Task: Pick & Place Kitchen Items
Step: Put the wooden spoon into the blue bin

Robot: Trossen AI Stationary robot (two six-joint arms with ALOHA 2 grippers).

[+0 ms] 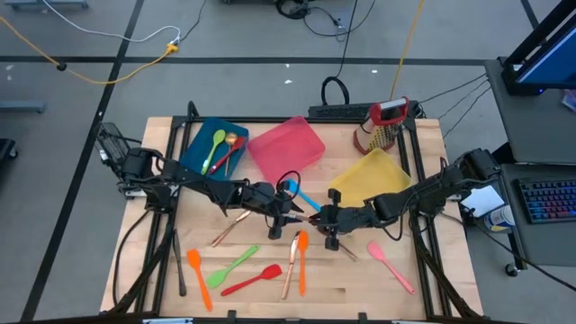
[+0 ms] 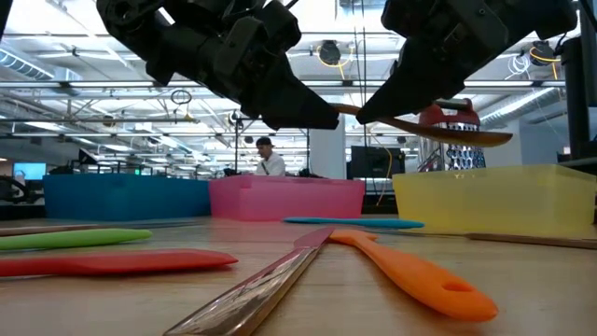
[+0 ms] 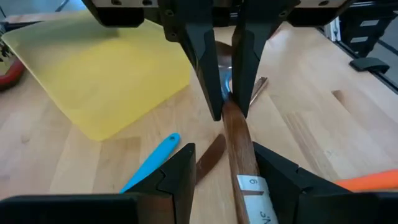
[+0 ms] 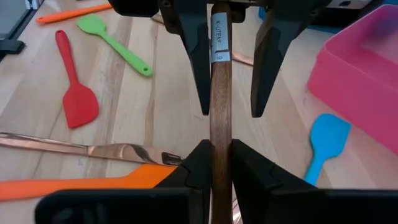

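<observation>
The table [image 1: 423, 171] is pale wood. Near its far edge lie a blue bin [image 1: 200, 144], a pink bin [image 1: 286, 148] and a yellow bin [image 1: 378, 175]; the blue one holds a green spoon [image 1: 216, 144]. The grater [image 1: 382, 126] is metal with a red top. Toward the near edge lie an orange spatula [image 1: 198, 277], a green spatula [image 1: 232, 265], a red spatula [image 1: 254, 280] and a pink spatula [image 1: 389, 263]. A brown wooden spoon [image 4: 219, 106] carries a white label. Both arms are black.

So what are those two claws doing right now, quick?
Left gripper: open, fingers on either side of the wooden spoon, not touching it.
Right gripper: shut on the wooden spoon, held above the table.
</observation>
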